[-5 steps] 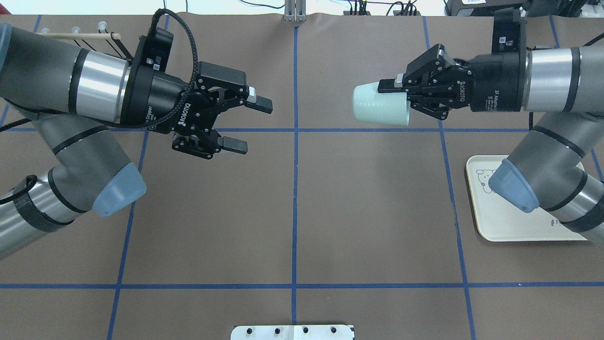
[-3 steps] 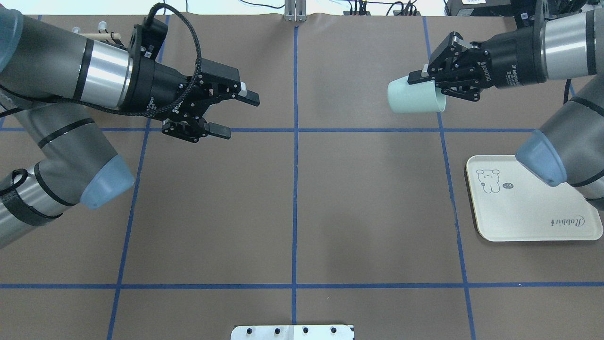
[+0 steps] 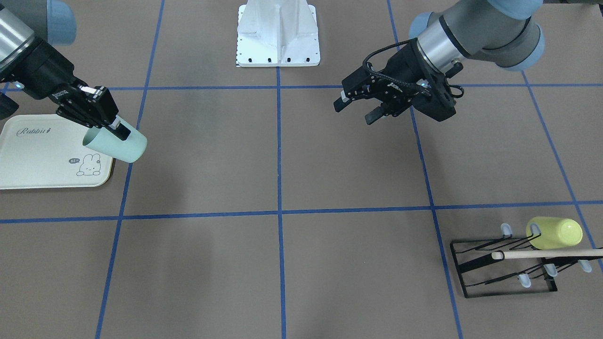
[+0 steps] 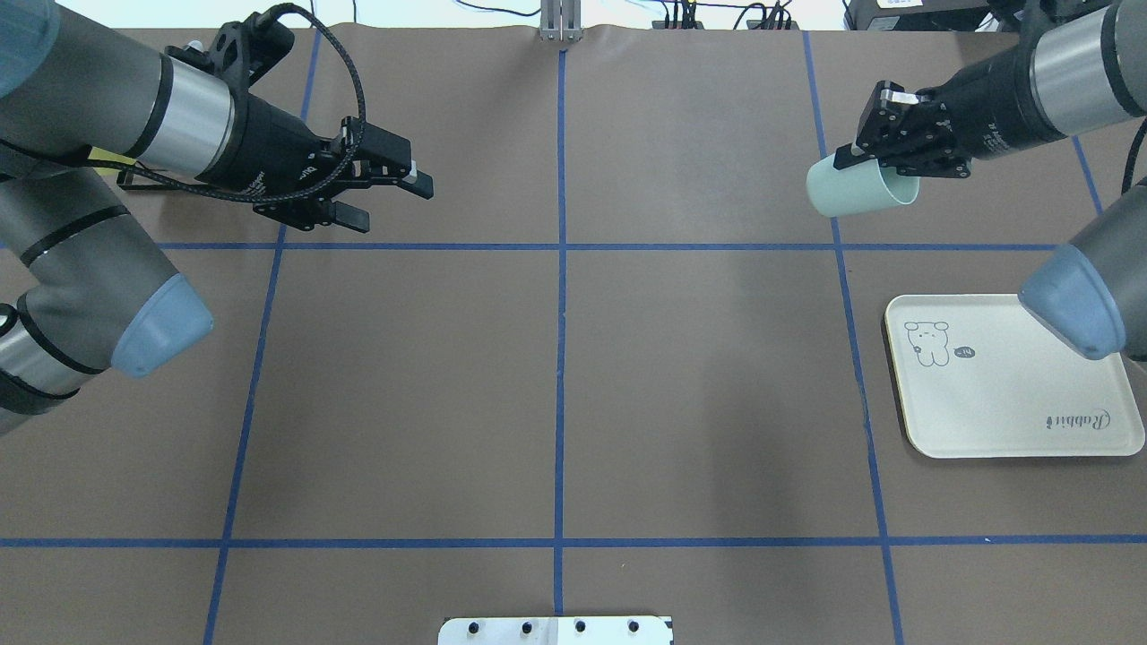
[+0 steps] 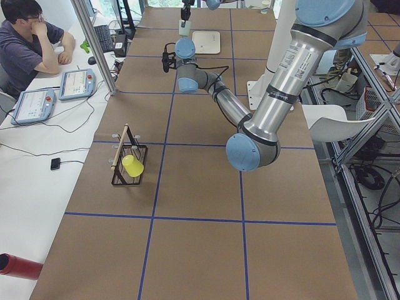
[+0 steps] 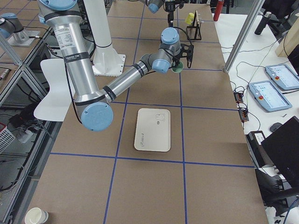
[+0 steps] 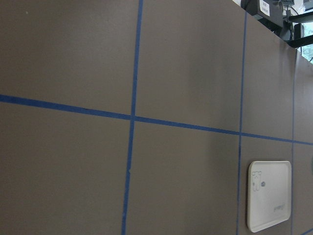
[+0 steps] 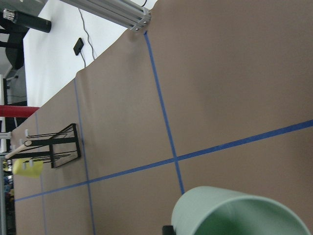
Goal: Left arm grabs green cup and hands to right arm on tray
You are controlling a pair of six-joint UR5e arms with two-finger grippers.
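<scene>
My right gripper [image 4: 862,166] is shut on the rim of the pale mint-green cup [image 4: 856,189] and holds it tilted on its side in the air, beyond the far left corner of the cream tray [image 4: 1013,394]. In the front-facing view the green cup [image 3: 118,145] hangs just past the tray's [image 3: 33,155] right edge, in the same gripper [image 3: 115,129]. The cup's open mouth fills the bottom of the right wrist view [image 8: 234,215]. My left gripper [image 4: 394,199] is open and empty, far to the left; it also shows in the front-facing view [image 3: 355,109].
A black wire rack [image 3: 504,268] with a yellow-lime cup [image 3: 556,233] and a wooden stick [image 3: 546,254] stands at the far left of the table. The white robot base plate [image 3: 278,35] sits at the near middle edge. A person [image 5: 31,37] sits beyond the table.
My right gripper has carried the green cup further right and down. My left arm has pulled back to the left, its gripper still open. The right elbow has moved off the tray.
</scene>
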